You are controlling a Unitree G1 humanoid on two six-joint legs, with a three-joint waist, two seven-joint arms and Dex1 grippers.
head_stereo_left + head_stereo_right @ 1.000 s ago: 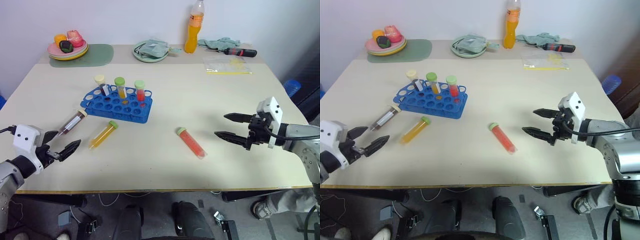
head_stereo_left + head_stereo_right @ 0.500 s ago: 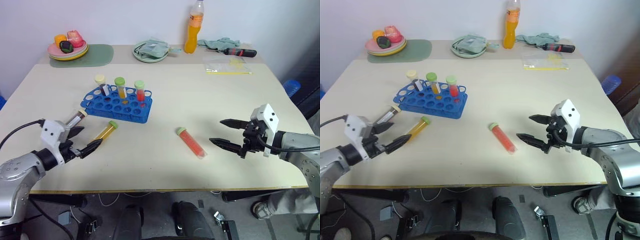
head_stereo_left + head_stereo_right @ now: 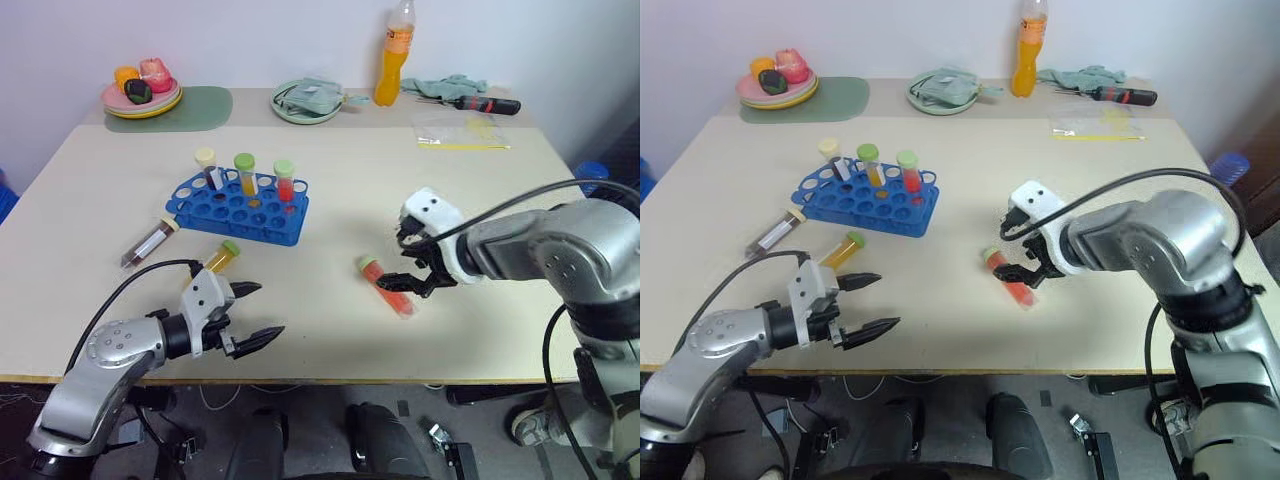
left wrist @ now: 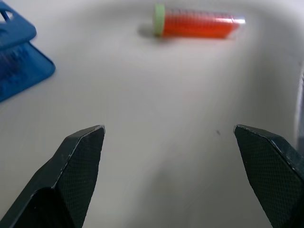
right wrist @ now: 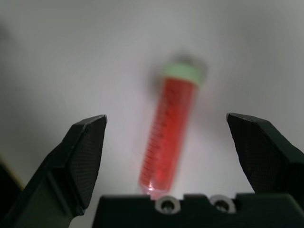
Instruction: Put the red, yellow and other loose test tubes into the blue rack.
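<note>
Watching the left side first, I worry my left gripper, fingers spread wide and empty, could nudge the yellow tube lying just beside it and roll it toward the table edge. Behind it, the blue rack stands with three tubes upright. On the right, my right gripper hangs spread over the red tube, which lies between the fingers but slightly skewed; closing off-centre might squirt it sideways.
</note>
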